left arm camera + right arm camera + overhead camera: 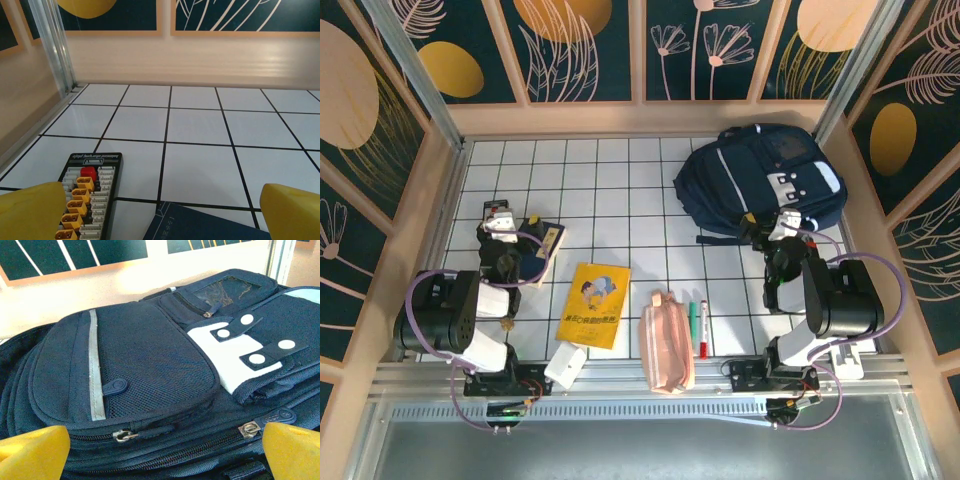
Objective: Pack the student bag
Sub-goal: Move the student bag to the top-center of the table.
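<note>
The student bag [760, 175], a large navy backpack with white buckle patches, lies flat at the back right of the table. In the right wrist view the student bag [150, 365] shows its zips closed, with one metal slider [122, 435] left of centre and another [248, 429] to the right. My right gripper [782, 225] hovers at the bag's near edge, open, its yellow fingertips [35, 452] spread wide with nothing between them. My left gripper [500, 218] stands open over the left side of the table, above a navy book [200, 225].
A black connector board [87, 195] lies beside the navy book [545, 250]. Along the front lie a yellow book [592, 305], a white box [566, 364], a pink pencil pouch [666, 342], a green marker [692, 322] and a red marker [702, 328]. Walls enclose the gridded table.
</note>
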Robot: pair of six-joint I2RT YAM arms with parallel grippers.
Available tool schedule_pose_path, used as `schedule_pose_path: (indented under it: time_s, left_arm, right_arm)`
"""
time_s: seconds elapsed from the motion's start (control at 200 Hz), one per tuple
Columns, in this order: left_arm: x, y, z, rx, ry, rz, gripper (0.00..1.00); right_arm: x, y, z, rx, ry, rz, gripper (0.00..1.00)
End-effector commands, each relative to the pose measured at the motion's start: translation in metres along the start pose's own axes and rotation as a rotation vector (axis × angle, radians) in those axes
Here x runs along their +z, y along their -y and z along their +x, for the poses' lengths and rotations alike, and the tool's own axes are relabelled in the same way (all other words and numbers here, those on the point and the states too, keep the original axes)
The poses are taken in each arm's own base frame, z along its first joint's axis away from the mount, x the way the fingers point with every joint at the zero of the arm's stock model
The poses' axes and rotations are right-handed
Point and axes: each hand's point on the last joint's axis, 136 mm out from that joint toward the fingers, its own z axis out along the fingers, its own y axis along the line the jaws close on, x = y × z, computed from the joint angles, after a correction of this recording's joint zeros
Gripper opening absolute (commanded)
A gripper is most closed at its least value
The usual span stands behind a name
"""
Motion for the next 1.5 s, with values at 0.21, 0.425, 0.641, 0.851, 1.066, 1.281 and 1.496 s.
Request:
schedule_pose_path:
  time_s: [0.21, 0.425, 0.641, 0.851, 1.066, 1.281, 1.496]
  left_arm:
    - [0.002, 0.002, -0.012, -0.02, 0.036, 0.016, 0.99]
    - [0.002, 0.003, -0.012, -0.021, 0.037, 0.017, 0.99]
    - [0.002, 0.002, -0.012, -0.021, 0.037, 0.016, 0.99]
    - [0.002, 0.002, -0.012, -0.023, 0.038, 0.016, 0.99]
    - [0.004, -0.011, -0.013, -0.051, 0.034, -0.063, 0.99]
    - [0.016, -0.02, -0.042, -0.1, -0.094, -0.136, 0.99]
    - [-0.006, -0.016, -0.094, -0.268, -0.191, -0.143, 0.99]
  right_arm:
    - [0.003, -0.002, -0.013, -0.003, 0.043, -0.011, 0.99]
    - [0.003, -0.002, -0.012, -0.003, 0.041, -0.012, 0.99]
    - [0.003, -0.002, -0.012, -0.002, 0.042, -0.012, 0.99]
    - [0.003, -0.003, -0.013, -0.002, 0.044, -0.013, 0.99]
    - [0.004, -0.003, -0.012, 0.0, 0.041, -0.015, 0.99]
    - [0.008, 0.038, -0.058, 0.209, -0.058, 0.258, 0.99]
    - [0.0, 0.013, -0.071, 0.529, -0.268, 0.182, 0.99]
